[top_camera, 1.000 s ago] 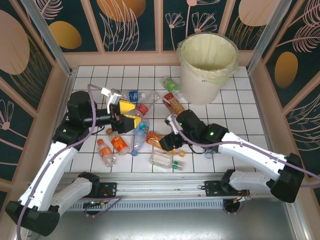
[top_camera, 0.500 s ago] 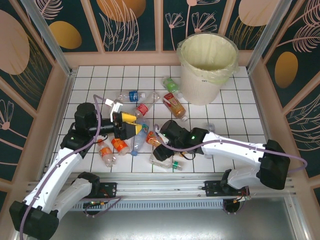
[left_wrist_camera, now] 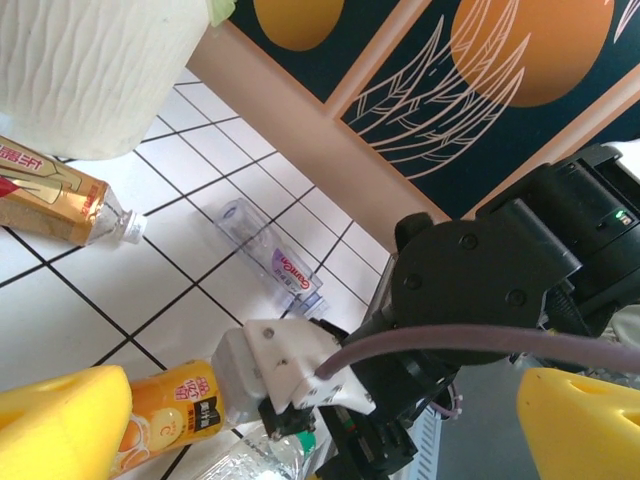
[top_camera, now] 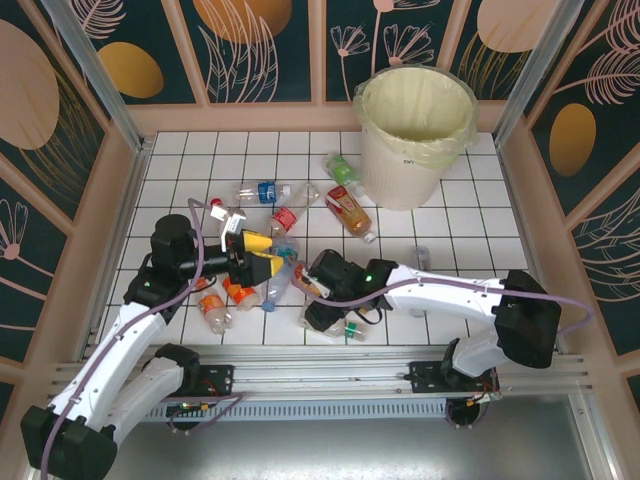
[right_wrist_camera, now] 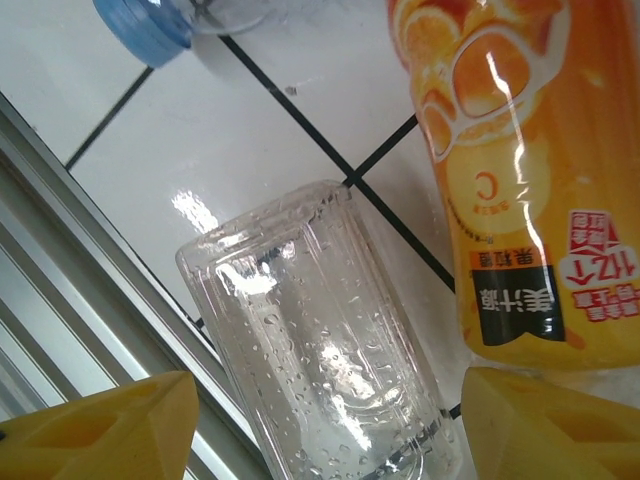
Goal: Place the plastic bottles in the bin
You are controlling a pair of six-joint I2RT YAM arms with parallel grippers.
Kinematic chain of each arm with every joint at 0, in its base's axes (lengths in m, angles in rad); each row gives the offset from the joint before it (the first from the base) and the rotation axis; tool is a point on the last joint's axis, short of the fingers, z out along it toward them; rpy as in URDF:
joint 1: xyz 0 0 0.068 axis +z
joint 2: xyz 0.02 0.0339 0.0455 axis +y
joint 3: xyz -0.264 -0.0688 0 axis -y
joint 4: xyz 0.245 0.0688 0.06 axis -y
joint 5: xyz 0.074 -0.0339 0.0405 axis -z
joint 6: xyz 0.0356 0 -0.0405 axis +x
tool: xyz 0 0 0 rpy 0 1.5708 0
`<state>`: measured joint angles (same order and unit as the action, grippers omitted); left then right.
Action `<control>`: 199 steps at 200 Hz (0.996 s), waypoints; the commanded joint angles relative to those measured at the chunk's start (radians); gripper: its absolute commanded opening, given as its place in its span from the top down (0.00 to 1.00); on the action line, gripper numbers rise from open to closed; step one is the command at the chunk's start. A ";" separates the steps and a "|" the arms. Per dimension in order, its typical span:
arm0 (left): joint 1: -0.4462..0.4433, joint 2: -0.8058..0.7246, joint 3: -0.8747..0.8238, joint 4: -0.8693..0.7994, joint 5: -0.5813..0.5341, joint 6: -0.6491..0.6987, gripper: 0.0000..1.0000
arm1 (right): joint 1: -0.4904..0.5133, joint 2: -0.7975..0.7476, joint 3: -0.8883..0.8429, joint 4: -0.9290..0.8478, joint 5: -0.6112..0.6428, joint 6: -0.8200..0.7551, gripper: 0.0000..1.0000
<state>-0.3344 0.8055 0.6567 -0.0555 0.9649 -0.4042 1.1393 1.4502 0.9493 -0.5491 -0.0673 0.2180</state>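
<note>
Several plastic bottles lie on the white tiles between the arms. A wet clear bottle (right_wrist_camera: 330, 350) with a green cap (top_camera: 352, 325) lies near the front rail, and my right gripper (top_camera: 318, 307) (right_wrist_camera: 330, 385) is low over it, open, one yellow finger on each side. An orange-label bottle (right_wrist_camera: 510, 180) lies just beside it. My left gripper (top_camera: 276, 254) (left_wrist_camera: 320, 440) hovers wide open over the pile and holds nothing, facing the right wrist. The bin (top_camera: 415, 135) (left_wrist_camera: 90, 70), white with a pale yellow bag, stands at the far right.
More bottles lie scattered: blue-label (top_camera: 265, 190), red-label (top_camera: 285, 218), green (top_camera: 340, 168), brown tea (top_camera: 350, 212) (left_wrist_camera: 50, 200), a crushed clear one (top_camera: 420, 258) (left_wrist_camera: 275, 265), and orange ones (top_camera: 212, 305). A metal rail (right_wrist_camera: 80, 250) runs along the near edge. Patterned walls enclose the table.
My right arm swung toward the near left and came down over the clear bottle. My left gripper shifted a little nearer and stayed open.
</note>
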 commanded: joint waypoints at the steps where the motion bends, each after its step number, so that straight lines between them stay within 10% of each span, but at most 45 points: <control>1: -0.005 -0.021 -0.004 0.025 -0.005 0.030 0.01 | 0.018 0.024 0.030 -0.040 0.025 -0.018 0.29; 199: -0.005 -0.040 -0.004 0.000 -0.068 0.046 0.01 | 0.069 0.176 0.062 -0.047 0.116 -0.068 0.35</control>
<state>-0.3344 0.7784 0.6563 -0.0563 0.9001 -0.3813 1.1999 1.6413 0.9859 -0.5911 0.0341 0.1715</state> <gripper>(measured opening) 0.985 0.675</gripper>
